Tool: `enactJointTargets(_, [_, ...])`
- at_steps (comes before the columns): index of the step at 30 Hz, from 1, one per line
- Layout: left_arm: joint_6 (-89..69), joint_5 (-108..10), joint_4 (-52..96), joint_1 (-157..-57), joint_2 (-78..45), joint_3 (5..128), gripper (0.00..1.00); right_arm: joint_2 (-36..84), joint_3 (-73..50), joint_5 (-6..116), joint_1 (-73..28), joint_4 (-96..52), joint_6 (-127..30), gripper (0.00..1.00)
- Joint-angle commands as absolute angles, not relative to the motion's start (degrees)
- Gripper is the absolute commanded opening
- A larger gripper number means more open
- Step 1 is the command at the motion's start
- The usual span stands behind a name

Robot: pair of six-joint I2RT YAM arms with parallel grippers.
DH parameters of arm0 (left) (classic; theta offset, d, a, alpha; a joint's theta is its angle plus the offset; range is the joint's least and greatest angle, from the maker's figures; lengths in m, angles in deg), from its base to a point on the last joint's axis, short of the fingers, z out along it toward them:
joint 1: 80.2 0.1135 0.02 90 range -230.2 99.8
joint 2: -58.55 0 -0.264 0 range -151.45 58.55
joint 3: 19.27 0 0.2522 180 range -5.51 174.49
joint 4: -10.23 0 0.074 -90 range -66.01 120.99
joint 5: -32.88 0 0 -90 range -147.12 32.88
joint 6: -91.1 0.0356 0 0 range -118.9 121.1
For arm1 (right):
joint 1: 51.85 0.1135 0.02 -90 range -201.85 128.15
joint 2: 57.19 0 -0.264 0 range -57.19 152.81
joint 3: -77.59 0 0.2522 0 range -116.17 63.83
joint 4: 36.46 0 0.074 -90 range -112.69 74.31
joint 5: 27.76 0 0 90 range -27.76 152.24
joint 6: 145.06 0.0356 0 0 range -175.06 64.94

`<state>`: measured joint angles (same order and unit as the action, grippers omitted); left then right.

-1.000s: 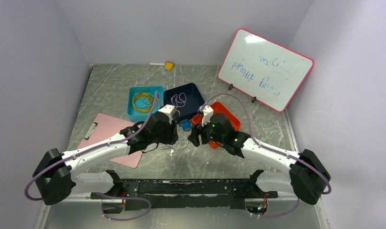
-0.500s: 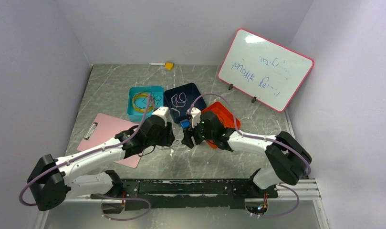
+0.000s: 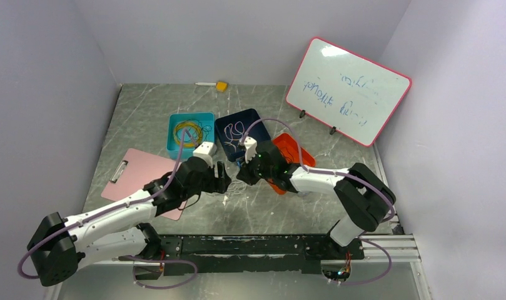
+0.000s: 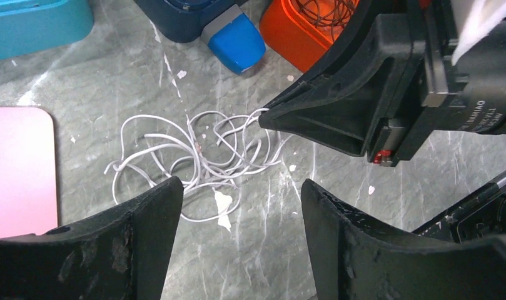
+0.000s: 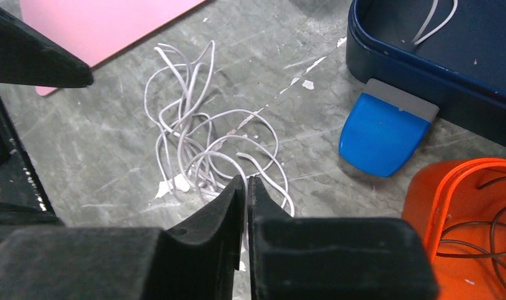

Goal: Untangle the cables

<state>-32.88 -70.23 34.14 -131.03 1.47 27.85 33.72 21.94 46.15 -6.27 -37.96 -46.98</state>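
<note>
Compared with a second ago, the right gripper [image 3: 242, 175] has swung leftward across the bench [image 3: 281, 212] and the left gripper [image 3: 222, 179] has drawn slightly back, so that you now see the two tips facing each other over one tangle. The left gripper [image 4: 241, 187] stands wide apart with nothing between its fingers; the right gripper [image 5: 246, 181] is pressed closed to a thin slit, its tip touching the right edge of the tangle, and you cannot tell whether a strand is caught. Count one loose bunch of white cables [image 4: 200, 162] on the bench, lying just ahead of the left gripper and directly under the right tip. Beyond both grippers stand three trays: one teal tray [image 3: 171, 137] with yellow coils, one navy tray [image 3: 261, 119] with a white wire, and one orange tray [image 5: 425, 187] with dark wires. One blue block [image 5: 381, 137] lies against the navy tray, near the right gripper. One pink clipboard [image 3: 134, 172] lies left of the left gripper, its edge near the tangle. Bare bench lies on the grippers' near side, toward the arm bases.
</note>
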Motion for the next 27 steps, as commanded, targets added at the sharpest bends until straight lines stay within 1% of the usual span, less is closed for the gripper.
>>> enactJointTargets(1, [-31.86, -71.68, 24.07, -131.10, 2.33, 24.55, 0.74, 30.89, 20.83, 45.28, -6.39, -36.71, -45.51, 0.05])
enactJointTargets(3, [-31.92, -73.27, 20.99, -131.09, 2.03, 23.28, 0.74, 29.45, 21.04, 45.74, -6.43, -35.55, -43.30, 0.00])
enactJointTargets(8, [-29.95, -74.26, 14.38, -131.00, 0.13, 22.17, 0.72, 26.18, 21.23, 46.77, -7.42, -32.32, -36.28, 0.00])
enactJointTargets(15, [-27.47, -73.36, 9.05, -130.93, -4.82, 22.10, 0.70, 24.08, 21.38, 47.07, -10.29, -28.58, -27.37, 0.00])
enactJointTargets(19, [-27.74, -74.79, 8.25, -130.62, -8.50, 22.82, 0.69, 23.67, 21.64, 46.69, -10.96, -28.54, -25.99, 0.00])
enactJointTargets(22, [-27.83, -73.41, 4.08, -129.92, -10.52, 22.21, 0.69, 23.76, 21.42, 46.44, -11.06, -28.52, -25.51, 0.00])
enactJointTargets(27, [-28.17, -73.93, 1.34, -128.93, -15.23, 23.73, 0.69, 23.54, 20.91, 46.12, -11.06, -28.17, -25.13, 0.00])
